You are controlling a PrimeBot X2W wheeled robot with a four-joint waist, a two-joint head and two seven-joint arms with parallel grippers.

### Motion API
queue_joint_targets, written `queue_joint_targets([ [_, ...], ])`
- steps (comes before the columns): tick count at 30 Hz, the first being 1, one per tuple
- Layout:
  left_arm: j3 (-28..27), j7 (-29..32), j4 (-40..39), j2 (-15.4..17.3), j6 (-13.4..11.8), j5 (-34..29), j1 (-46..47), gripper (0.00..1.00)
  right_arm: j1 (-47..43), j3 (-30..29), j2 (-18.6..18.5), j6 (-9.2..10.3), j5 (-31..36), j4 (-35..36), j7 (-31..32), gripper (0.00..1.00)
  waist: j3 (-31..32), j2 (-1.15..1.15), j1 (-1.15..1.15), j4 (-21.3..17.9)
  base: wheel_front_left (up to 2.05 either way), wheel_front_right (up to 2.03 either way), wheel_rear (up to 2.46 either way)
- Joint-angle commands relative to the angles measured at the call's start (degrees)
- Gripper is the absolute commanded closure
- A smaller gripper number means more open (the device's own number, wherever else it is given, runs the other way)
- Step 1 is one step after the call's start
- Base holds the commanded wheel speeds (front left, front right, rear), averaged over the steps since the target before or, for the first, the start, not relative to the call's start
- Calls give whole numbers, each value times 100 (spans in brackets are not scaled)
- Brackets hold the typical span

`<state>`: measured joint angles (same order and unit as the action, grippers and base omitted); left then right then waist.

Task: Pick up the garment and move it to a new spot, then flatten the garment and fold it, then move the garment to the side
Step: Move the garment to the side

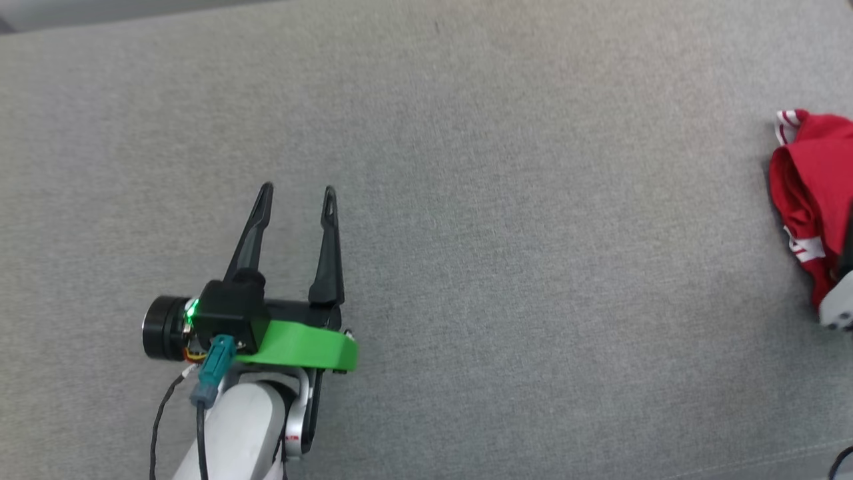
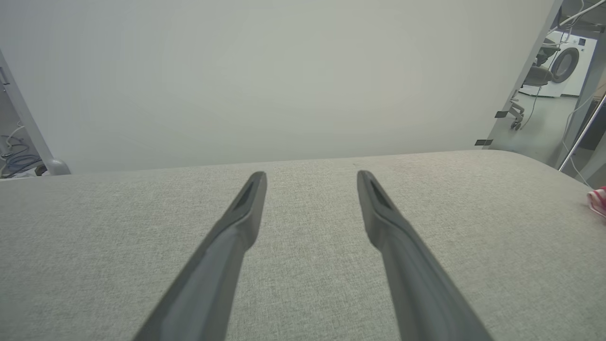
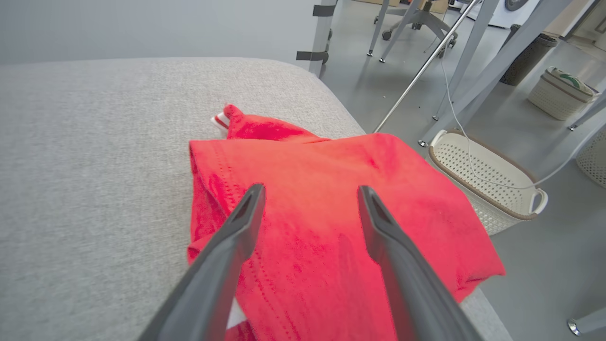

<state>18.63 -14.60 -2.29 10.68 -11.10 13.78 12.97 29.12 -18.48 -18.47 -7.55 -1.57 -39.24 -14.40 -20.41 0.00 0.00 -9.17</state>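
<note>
The garment (image 1: 810, 173), a red shirt with red-white striped trim, lies bunched in a rough fold at the far right of the grey padded table (image 1: 466, 200); a corner of the garment (image 2: 597, 199) shows at the right edge of the left wrist view. My right gripper (image 3: 307, 192) hovers open just over the garment (image 3: 331, 161), with nothing between its fingers. The cloth's right side hangs over the table's edge. A pale part of my right arm (image 1: 838, 308) overlaps the garment's near end. My left gripper (image 1: 298, 190) stands open and empty over bare table, far left of the garment, as the left wrist view (image 2: 310, 175) confirms.
Past the table's right edge, a white laundry basket (image 3: 487, 180) stands on the floor among slanted metal legs (image 3: 478, 80) and a cable. Another basket (image 3: 561, 92) sits farther off. A pale wall (image 2: 284, 71) runs behind the table's far edge.
</note>
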Motion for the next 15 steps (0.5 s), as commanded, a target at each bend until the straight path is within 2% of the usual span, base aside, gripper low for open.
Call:
queue_joint_targets([
  [1, -46, -27, 41, -25, -21, 71, -122, 0, -199, 67, 129, 6, -44, 179, -44, 0, 475, 0, 0, 220, 0, 0, 0],
  [15, -430, -39, 315, -202, 28, 121, -706, 0, -1620, 948, 1015, 6, -453, 2496, 498, 0, 1211, 0, 0, 651, 0, 0, 0],
])
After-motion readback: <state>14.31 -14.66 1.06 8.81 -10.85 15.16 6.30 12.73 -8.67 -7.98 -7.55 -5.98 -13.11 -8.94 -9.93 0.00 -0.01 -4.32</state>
